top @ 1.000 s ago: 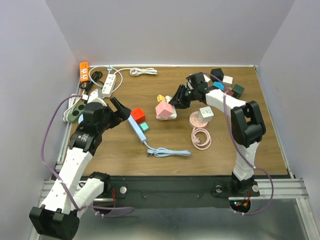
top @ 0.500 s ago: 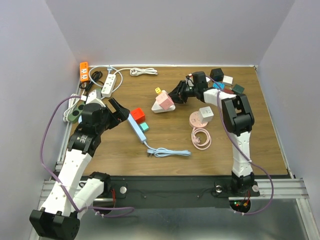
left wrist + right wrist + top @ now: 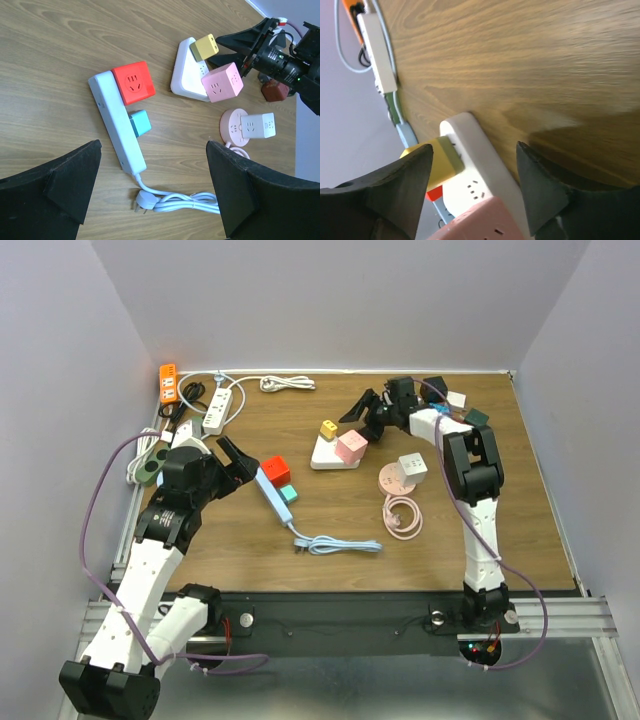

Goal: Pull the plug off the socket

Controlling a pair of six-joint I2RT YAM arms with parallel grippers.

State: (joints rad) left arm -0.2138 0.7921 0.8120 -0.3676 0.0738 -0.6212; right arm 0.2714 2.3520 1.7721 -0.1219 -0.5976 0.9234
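A brown wooden surface (image 3: 340, 540) carries two white robot arms and a scatter of power gear. The left arm (image 3: 150, 550) reaches in from the near left, its claw (image 3: 244, 468) spread wide and pinching nothing, poised beside a long light-blue power strip (image 3: 275, 498). The right arm (image 3: 480, 500) stretches to the far side, its claw (image 3: 360, 426) also parted with nothing held between the fingers, just beside the white socket block (image 3: 325, 453) near the middle of the surface. That block lies flat, with the pink cube plug (image 3: 351, 447) on the corner nearest the right claw and the yellow plug (image 3: 328, 428) on its far corner. A red cube (image 3: 277, 471) and a teal plug (image 3: 288, 494) sit along the long strip's side. To the right, a white cube (image 3: 412, 466) stands on a round pink socket (image 3: 393, 481).
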